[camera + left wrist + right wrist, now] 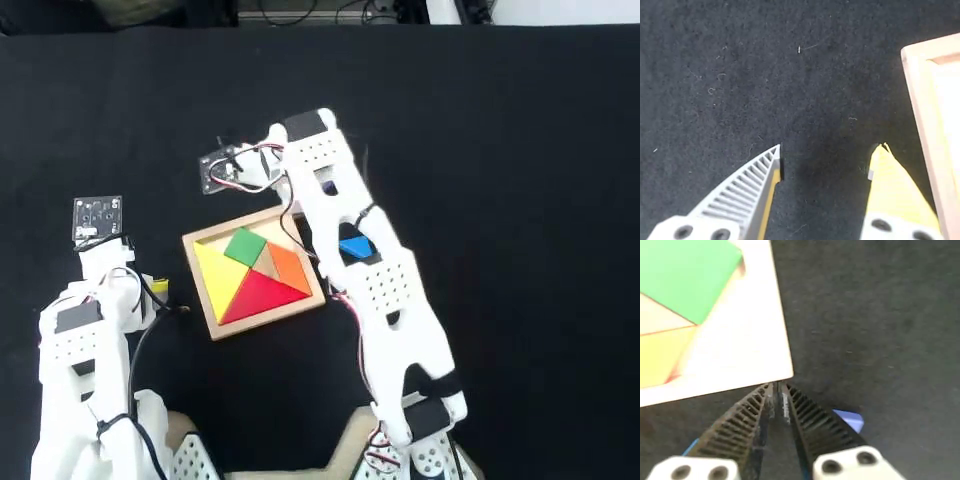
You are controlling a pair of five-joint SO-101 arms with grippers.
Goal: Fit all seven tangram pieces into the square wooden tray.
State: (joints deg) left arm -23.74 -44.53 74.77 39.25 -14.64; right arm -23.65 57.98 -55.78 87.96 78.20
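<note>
Four coloured pieces lie inside the wooden tray (268, 321), which sits turned at an angle in the middle of the black tabletop (500, 150). The yellow triangle (215, 275) fills the side nearest the left arm (85, 340). The red triangle (258, 298) fills the near side, the green square (245, 246) lies against the far edge, and the orange parallelogram (290, 268) lies along the side under the right arm (390, 300). A small tan patch (265, 262) shows between them; it cannot be told whether it is a piece or bare tray floor.

A blue piece (355, 246) lies outside the tray, just beside its right edge, framed by the right arm that crosses above it. In the right wrist view that arm's jaws are drawn together to a thin slit with nothing visible in it. Their tips sit just off a corner of the tray, with the green square farther in. Blue shows behind the fingers (810, 425) on both sides, and it cannot be told whether they touch it.

The left arm stands to the left of the tray. Its jaws are spread wide over bare tabletop, holding nothing, with the tray's pale rim close beside the yellow finger (892, 190).
</note>
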